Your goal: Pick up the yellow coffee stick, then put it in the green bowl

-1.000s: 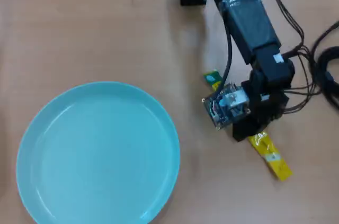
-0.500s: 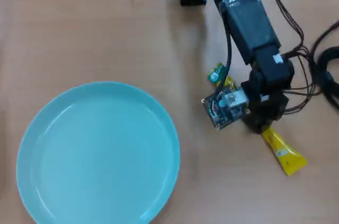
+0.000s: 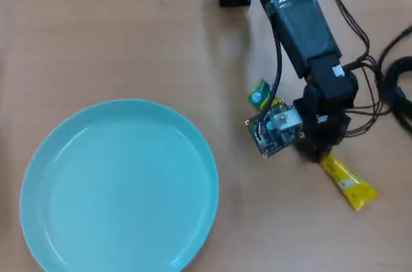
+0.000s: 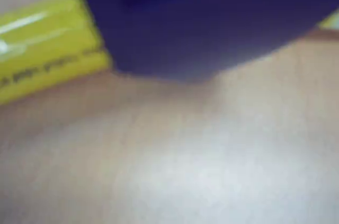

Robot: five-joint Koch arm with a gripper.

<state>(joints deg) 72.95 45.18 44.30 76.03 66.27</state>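
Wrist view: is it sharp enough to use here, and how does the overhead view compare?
Wrist view: heavily blurred, close up; only the yellow coffee stick and a dark out-of-focus mass across the top are readable. Overhead view: evenly lit and mildly soft, the green bowl clear, but the arm hides the stick's middle and the gripper tips.

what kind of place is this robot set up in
Probably a hobbyist's desk or workbench: a bare wooden tabletop, loose black cables trailing off the arm, and household props, a dish and a coffee stick.
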